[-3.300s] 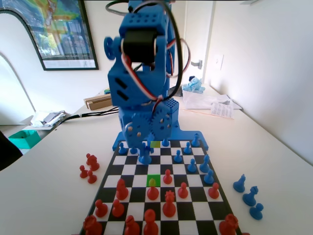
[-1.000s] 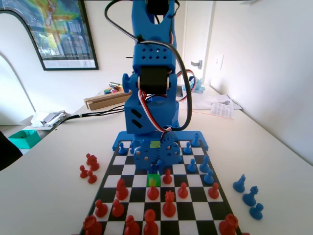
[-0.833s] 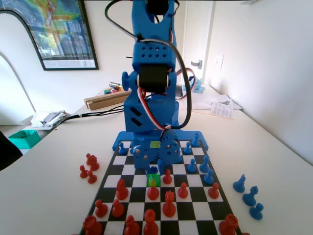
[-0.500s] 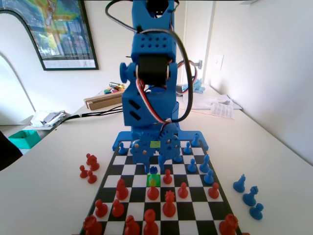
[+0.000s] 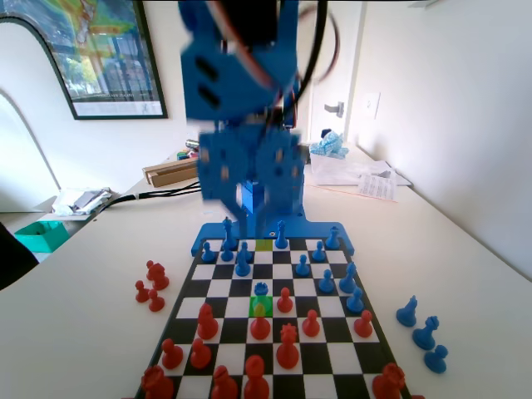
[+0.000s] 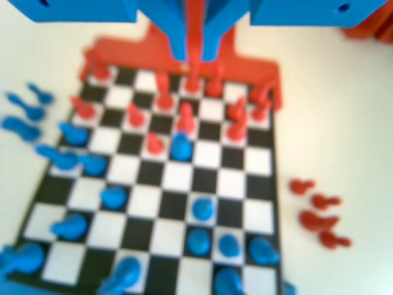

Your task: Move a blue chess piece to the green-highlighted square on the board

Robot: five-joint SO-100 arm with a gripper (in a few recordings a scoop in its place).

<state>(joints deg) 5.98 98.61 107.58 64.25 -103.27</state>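
The board (image 5: 274,316) lies flat on the pale worktop (image 5: 100,332), blue pieces massed at the arm's end and red ones at the near end in the fixed view, so the green-highlighted square (image 5: 261,307) sits mid-board between the two camps. The end effector (image 6: 193,58) hangs high above the board, blurred, jaws nearly together with nothing between them. The blue chess piece (image 5: 261,289) stands upright at that square's far edge, just behind a red pawn (image 5: 260,326); the placement looks done.
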